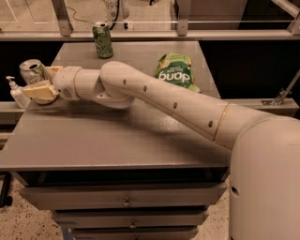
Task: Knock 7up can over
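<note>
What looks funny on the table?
The 7up can at the left edge of the table seems to lean instead of standing straight, with the hand right beside it. The green can at the back stands upright.

Lab-like — drawer cabinet, glass partition, claw at edge

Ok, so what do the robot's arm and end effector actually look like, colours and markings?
The arm is smooth cream-white tubing with rounded joints, small dark dots along its shell and a thin gold ring near the shoulder. No loose cables show. The end effector, at the left edge of the table by the 7up can, has pale yellow fingers.
</note>
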You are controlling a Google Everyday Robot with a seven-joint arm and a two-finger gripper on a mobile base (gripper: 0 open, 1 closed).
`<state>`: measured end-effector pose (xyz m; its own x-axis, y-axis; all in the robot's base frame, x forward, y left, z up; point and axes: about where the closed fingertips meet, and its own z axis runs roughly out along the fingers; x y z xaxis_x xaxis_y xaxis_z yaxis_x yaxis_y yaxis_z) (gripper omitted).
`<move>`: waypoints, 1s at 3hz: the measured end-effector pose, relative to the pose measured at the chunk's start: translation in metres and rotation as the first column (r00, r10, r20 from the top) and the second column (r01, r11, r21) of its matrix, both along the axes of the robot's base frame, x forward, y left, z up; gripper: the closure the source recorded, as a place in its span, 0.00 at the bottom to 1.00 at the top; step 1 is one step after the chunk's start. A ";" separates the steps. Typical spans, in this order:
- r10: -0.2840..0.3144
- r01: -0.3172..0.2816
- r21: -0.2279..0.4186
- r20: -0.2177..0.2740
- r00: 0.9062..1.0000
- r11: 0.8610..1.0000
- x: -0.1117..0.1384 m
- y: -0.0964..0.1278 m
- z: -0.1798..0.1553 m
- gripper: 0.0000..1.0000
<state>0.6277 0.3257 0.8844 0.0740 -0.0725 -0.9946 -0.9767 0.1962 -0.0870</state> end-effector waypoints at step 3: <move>0.014 -0.014 -0.051 0.009 1.000 0.999 -0.021 -0.076 0.024 1.00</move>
<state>0.6069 0.2493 0.9087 0.0851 -0.1222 -0.9888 -0.9784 0.1776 -0.1062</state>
